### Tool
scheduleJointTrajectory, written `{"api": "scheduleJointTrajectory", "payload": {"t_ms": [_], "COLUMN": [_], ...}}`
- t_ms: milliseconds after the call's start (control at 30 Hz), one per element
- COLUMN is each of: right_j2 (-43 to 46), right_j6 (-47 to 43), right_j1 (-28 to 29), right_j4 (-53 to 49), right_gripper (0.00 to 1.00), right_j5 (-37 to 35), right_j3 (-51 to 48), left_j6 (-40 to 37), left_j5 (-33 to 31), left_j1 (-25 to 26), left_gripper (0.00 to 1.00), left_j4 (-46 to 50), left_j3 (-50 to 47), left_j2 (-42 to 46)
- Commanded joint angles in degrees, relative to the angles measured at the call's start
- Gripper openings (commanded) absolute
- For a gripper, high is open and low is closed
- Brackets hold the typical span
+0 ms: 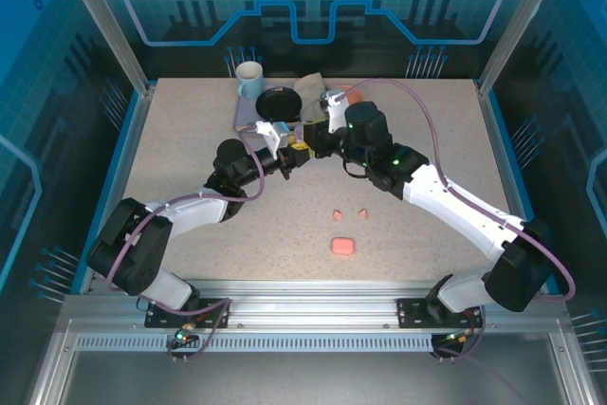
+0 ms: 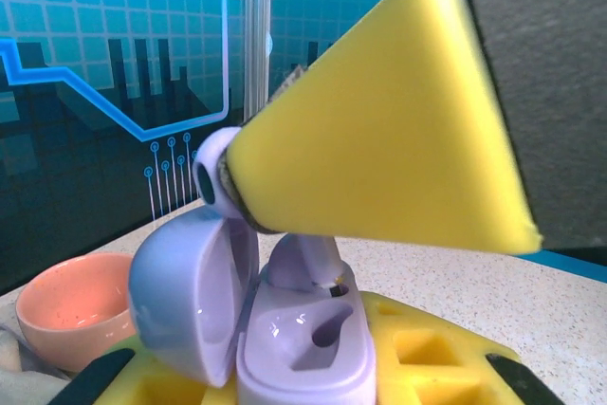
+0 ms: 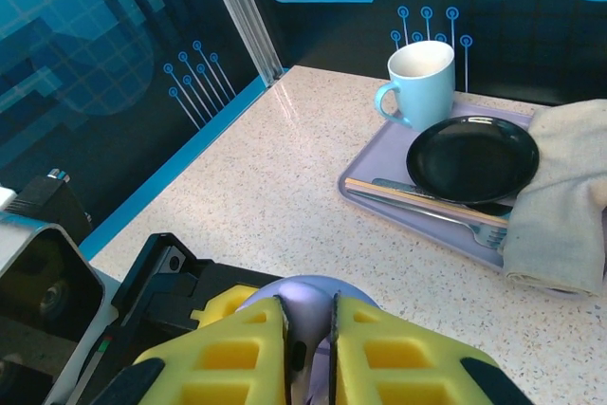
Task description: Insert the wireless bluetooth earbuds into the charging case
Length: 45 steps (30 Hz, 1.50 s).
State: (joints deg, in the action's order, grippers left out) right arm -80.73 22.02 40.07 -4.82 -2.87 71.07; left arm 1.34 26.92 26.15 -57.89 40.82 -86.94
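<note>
While the left gripper (image 2: 308,381) clamps the purple case (image 2: 303,353) and the right gripper (image 3: 308,324) pinches an earbud (image 2: 211,166) into it, the pink earbuds (image 1: 338,213) lie loose.

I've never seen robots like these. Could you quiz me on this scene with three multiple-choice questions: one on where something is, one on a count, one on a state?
1. Where does the mug stand?
A. On the tray
B. On the bare table
C. In a gripper

2. How many pink earbuds lie loose on the table?
A. None
B. Two
C. Four

3. The lavender case is
A. shut
B. open
C. upside down

Answers:
1 A: the mug sits at the tray's corner, next to the black plate.
2 B: a pair lies just beyond the pink case.
3 B: its lid stands raised beside the base.
</note>
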Motion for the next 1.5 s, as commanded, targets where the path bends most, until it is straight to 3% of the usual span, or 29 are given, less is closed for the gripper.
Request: {"api": "scheduleJointTrajectory", "payload": {"t_ms": [0, 1467], "right_j2": [-0.44, -0.86], "right_j6": [0.81, 1.33], "right_j1": [-0.7, 0.09], "right_j4": [1.92, 1.3], "right_gripper": [0.15, 0.15], "right_j5": [0.5, 3.03], "right_j3": [-0.36, -4.7], "left_j6": [-1.25, -1.65], "left_j5": [1.56, -2.35], "left_j1": [0.6, 0.88], "left_gripper": [0.0, 0.0], "left_j4": [-0.92, -3.13], "left_j3": [2.07, 4.5], "left_j2": [1.65, -0.36]}}
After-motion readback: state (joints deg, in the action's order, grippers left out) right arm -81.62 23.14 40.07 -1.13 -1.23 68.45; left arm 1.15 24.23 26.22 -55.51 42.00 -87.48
